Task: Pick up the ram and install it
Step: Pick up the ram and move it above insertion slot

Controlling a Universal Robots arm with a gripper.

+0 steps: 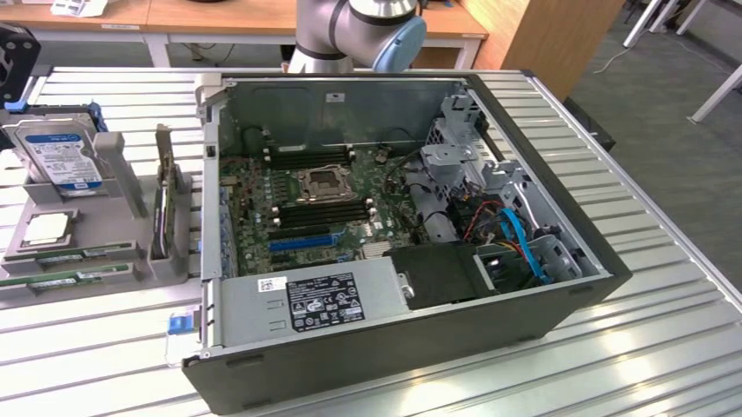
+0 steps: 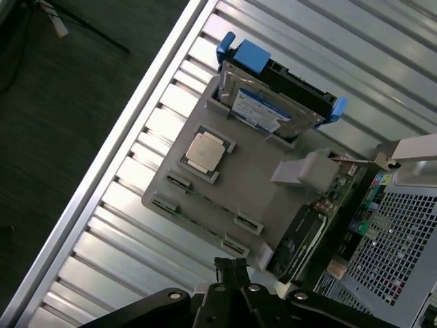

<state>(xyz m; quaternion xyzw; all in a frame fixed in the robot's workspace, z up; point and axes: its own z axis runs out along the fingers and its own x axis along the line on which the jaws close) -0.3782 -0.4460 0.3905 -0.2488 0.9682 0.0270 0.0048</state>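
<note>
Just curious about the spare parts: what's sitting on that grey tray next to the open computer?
A hard drive, a square processor chip, two green ram sticks and an upright expansion card. The tray surface beneath the drive is covered.

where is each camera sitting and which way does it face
Exterior view: sits high off the arm, looking down into the open computer case on the slatted table, with the grey holder on the exterior view's left; part of the arm shows beyond the case's far wall.
Wrist view: sits on the wrist, looking down past the shut gripper at the holder.
Shared: the holder with its hard drive and processor, plus a corner of the case.
</note>
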